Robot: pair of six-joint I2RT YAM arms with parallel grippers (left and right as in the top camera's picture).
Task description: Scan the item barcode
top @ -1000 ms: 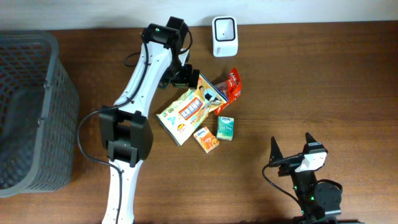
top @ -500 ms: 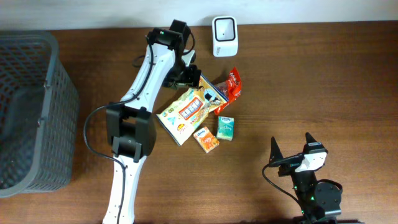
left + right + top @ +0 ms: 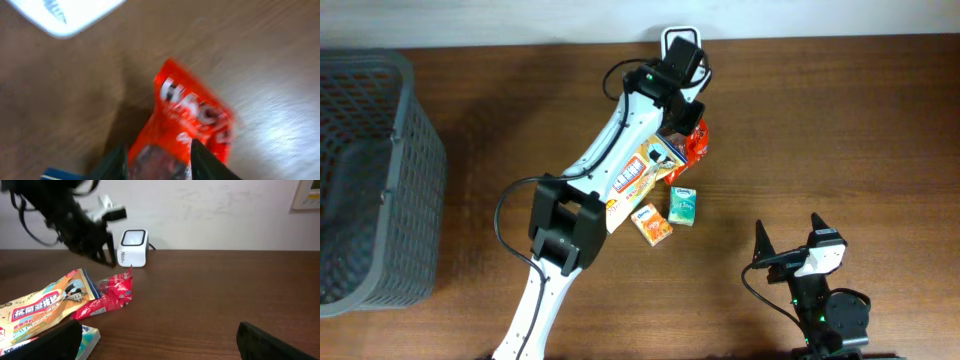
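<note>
Brown wooden table [image 3: 880,120] against a white wall [image 3: 225,210], bimanual scanning set-up. The left gripper [image 3: 157,161] hangs over the red snack packet [image 3: 696,140], which lies flat just in front of the white barcode scanner [image 3: 134,247]. Its fingers [image 3: 116,162] are still above the packet, near its far end. They do not pinch it yet. The right gripper [image 3: 788,228] rests well apart at the near edge, jaws spread wide and holding nothing.

Likely hazards:
- The packet is thin and glossy, so a hold on one end could slip or fold it.
- Its barcode is not visible, so it may end up facing away from the scanner window.
- The yellow snack bag [image 3: 638,175] touches the packet and might be dragged along.
- The wrist works close to the scanner and could knock it.

An orange carton [image 3: 653,224] and a green carton [image 3: 682,205] sit nearer the robot, out of the path. A dark mesh basket [image 3: 365,180] stands at the far left.
</note>
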